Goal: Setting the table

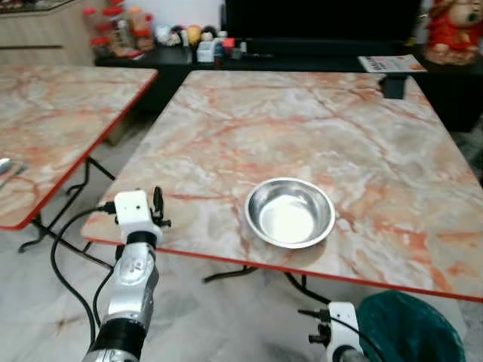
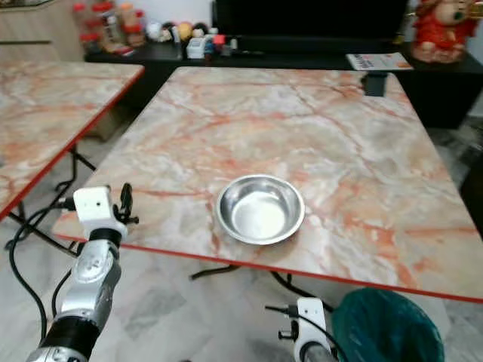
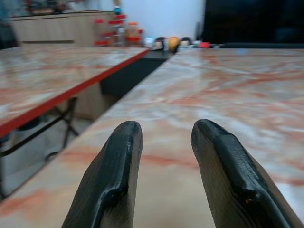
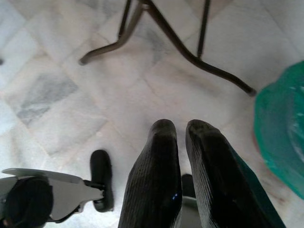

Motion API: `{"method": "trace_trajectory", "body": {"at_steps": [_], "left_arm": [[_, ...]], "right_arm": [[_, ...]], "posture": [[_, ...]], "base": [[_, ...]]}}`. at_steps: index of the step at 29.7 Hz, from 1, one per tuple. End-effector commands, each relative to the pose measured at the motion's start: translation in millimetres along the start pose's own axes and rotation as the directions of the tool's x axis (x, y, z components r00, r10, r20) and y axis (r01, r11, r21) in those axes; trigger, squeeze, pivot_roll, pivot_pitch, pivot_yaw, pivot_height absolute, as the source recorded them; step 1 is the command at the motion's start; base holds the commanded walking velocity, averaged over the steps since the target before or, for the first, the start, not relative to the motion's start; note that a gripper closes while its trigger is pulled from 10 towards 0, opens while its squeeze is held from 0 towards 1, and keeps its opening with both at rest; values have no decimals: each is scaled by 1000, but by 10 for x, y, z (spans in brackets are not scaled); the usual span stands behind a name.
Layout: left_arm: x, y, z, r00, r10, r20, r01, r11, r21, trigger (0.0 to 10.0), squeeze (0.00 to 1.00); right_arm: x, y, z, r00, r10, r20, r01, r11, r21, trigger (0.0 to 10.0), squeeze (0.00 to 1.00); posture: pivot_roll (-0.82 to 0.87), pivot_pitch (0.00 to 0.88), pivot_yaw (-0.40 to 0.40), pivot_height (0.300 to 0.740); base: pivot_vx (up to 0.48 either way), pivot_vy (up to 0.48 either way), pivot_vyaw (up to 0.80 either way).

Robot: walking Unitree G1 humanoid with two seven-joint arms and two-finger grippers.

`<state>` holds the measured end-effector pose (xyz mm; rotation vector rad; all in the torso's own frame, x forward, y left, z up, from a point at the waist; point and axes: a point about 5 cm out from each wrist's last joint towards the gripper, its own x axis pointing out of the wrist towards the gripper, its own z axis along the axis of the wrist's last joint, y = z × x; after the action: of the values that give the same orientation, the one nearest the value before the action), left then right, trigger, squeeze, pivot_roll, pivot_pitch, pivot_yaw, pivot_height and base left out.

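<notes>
Round stainless-steel bowl (image 1: 290, 212) sits alone near the six o'clock edge of the orange-veined marble table (image 1: 362, 128), so setting seems barely begun, with the left gripper (image 3: 164, 171) spread empty at eight o'clock and the right gripper (image 4: 183, 156) nearly closed, empty, below.

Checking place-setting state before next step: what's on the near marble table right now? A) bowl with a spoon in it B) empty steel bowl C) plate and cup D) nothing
B: a round, shiny steel bowl sits empty near the front edge of the pink-veined marble table, with nothing else beside it.
</notes>
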<state>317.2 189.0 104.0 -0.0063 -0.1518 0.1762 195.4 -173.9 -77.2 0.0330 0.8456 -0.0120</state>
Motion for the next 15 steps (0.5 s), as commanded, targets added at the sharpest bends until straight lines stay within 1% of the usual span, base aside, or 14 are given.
{"method": "trace_trajectory", "body": {"at_steps": [1,4,9,15], "left_arm": [[16,14,19,1000,11,9,-11,1000,6,10000,0],[19,10,27,1000,10,12,-10,1000,6,10000,0],[15,0,37,1000,13,17,-13,1000,-1,10000,0],[16,-17,68,1000,8,27,-8,1000,-2,10000,0]], "right_arm": [[-3,18,-15,1000,5,0,-5,1000,15,10000,0],[-3,15,-15,1000,3,0,-3,1000,18,10000,0],[-1,14,-2,1000,-1,5,1,1000,-4,10000,0],[-1,20,-6,1000,1,3,-1,1000,3,10000,0]], "posture": [[2,0,60,714],[2,0,60,714],[4,0,60,714],[10,0,60,714]], "base": [[0,244,0],[0,244,0],[0,241,0],[0,243,627]]}}
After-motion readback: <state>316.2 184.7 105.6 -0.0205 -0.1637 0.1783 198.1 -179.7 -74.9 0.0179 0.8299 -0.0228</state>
